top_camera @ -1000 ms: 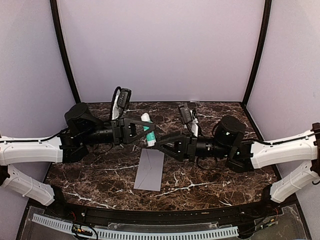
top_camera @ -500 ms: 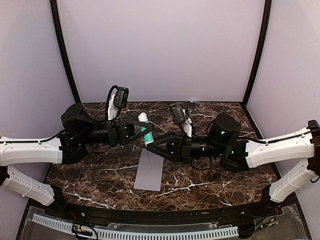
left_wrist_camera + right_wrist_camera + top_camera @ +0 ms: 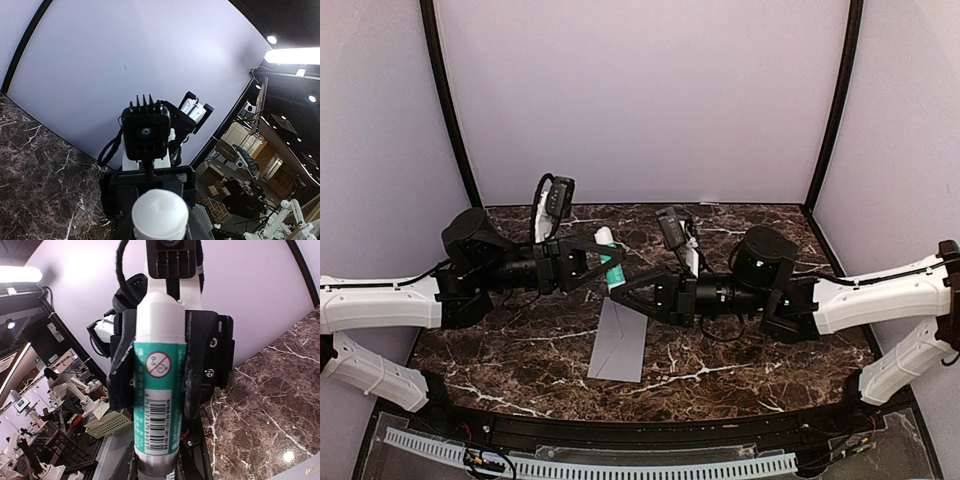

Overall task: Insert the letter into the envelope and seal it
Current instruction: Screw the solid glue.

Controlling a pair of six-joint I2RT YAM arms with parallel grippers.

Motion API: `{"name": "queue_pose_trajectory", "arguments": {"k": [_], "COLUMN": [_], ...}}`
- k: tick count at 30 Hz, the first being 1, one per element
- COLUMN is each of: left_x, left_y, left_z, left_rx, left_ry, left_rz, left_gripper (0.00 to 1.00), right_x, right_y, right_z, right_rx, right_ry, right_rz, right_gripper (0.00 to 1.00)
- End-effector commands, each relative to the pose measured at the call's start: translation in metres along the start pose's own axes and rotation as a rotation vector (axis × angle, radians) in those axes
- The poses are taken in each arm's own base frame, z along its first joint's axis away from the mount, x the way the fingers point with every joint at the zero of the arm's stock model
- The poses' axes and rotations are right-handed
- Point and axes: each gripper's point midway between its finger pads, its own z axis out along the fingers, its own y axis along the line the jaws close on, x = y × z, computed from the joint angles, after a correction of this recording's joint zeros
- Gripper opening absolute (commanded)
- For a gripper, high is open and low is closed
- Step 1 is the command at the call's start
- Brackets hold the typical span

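Observation:
The grey envelope lies flat on the marble table, just below both grippers. The letter is out of view. My left gripper is shut on a teal glue stick with a white cap and holds it upright above the table. In the right wrist view its fingers clamp the stick's upper body. My right gripper meets the stick from the right. Its fingers hug the stick's lower end. The left wrist view shows the white cap end on.
The dark marble table is closed in by lilac walls on three sides. A black rail runs along the near edge. Both forearms stretch in low from the left and right sides.
My right gripper has moved left to the bottom end of the glue stick. My left gripper has shifted slightly left with the stick. The envelope has not moved.

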Motion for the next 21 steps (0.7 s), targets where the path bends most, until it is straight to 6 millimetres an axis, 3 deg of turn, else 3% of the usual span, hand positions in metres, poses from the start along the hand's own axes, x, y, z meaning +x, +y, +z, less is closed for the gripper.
{"name": "queue_pose_trajectory", "arguments": {"k": [1, 11, 21], "left_x": [0.003, 0.015, 0.021], "left_y": [0.009, 0.074, 0.104], "left_z": [-0.006, -0.021, -0.026], "left_rx": [-0.080, -0.427, -0.541], "left_ry": [0.007, 0.041, 0.000], "left_rz": [0.048, 0.045, -0.061], "left_gripper": [0.00, 0.00, 0.00], "right_x": [-0.019, -0.034, -0.024], "right_y": [-0.014, -0.082, -0.129], "right_z": [-0.001, -0.002, 0.013], "right_rx": [0.159, 0.660, 0.938], "right_ry": [-0.037, 0.060, 0.189], "right_rz": [-0.042, -0.115, -0.214], "right_gripper": [0.04, 0.06, 0.04]}}
